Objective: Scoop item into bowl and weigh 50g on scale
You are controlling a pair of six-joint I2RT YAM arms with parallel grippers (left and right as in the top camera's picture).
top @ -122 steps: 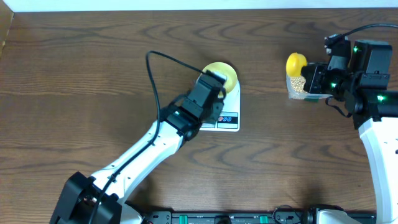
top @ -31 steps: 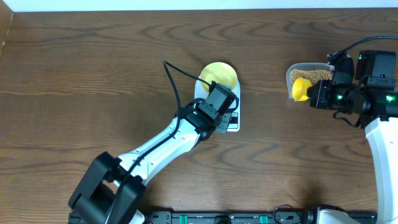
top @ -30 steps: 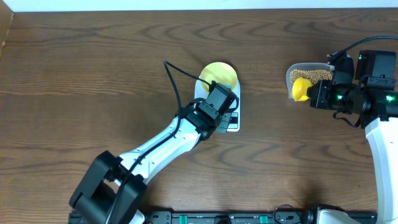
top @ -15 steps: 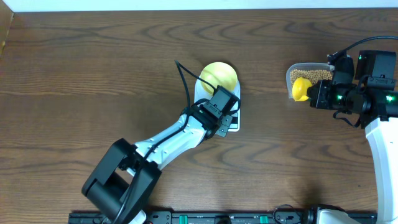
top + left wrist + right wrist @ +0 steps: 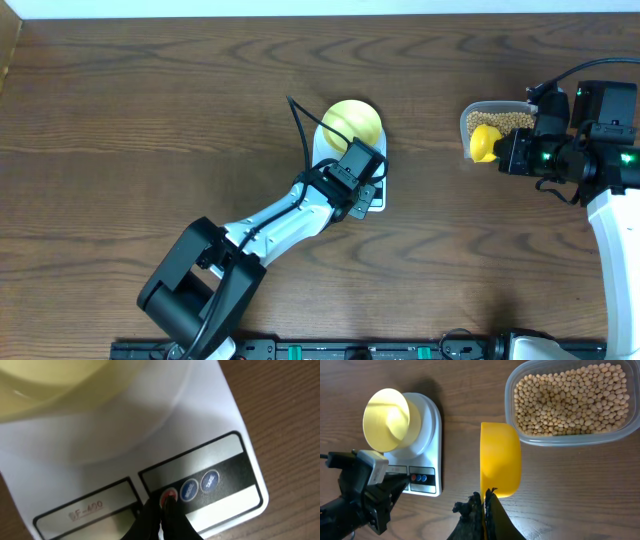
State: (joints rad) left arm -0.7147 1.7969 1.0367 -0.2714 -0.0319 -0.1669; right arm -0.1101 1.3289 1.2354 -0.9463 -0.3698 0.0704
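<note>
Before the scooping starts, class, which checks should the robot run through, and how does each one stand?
1. The bowl sits on the scale: ok.
2. The bowl is empty: ok.
3. The left gripper is shut, tips at the red button: ok.
4. The display reads zero: cannot tell.
5. The right gripper is shut on the yellow scoop: ok.
6. The beans wait in the clear container beside the scoop: ok.

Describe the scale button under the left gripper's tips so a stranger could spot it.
Find the white scale mid-table, pale bowl on top. Its front panel holds three round buttons. It's the red button, nearest the display; the other two are blue.
</note>
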